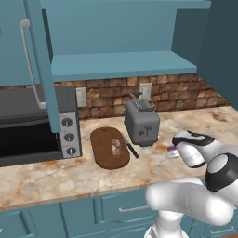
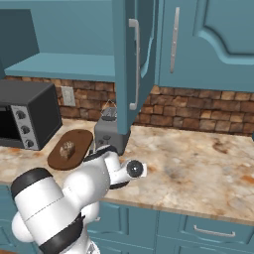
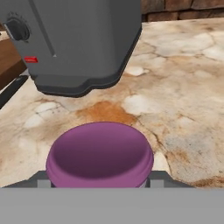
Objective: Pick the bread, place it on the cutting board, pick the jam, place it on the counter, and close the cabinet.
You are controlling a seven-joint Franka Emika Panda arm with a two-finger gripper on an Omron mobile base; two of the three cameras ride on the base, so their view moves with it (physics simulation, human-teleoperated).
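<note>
Teal cabinet (image 1: pixel 116 65) hanging open over the worktop (image 1: pixel 56 179), inner shelf lying bare in left base view; door (image 2: pixel 126 64) with silver bar handle swinging out over the toaster in right base view. Black microwave (image 1: pixel 32 123) sitting at far left on the worktop. White arm (image 2: pixel 74 193) reaching forward and low, hand dipping down just right of the grey toaster (image 1: pixel 142 123). Dark oval cutting board (image 1: pixel 109 148) lying between microwave and toaster, bread (image 2: pixel 67 150) resting on it, reading clearer from the right base view. Thin black-handled knife (image 1: pixel 130 148) lying between board and toaster.

Hand view bringing up close what the base views barely give: pink-purple jam (image 3: pixel 99 153) sitting on the marbled worktop just in front of the toaster. Tool (image 3: pixel 99 181) straddling the jar, fingertips (image 3: pixel 43 183) open at its sides, not yet gripping the jam. Left base view giving just a purple sliver of the jar beside the hand.
</note>
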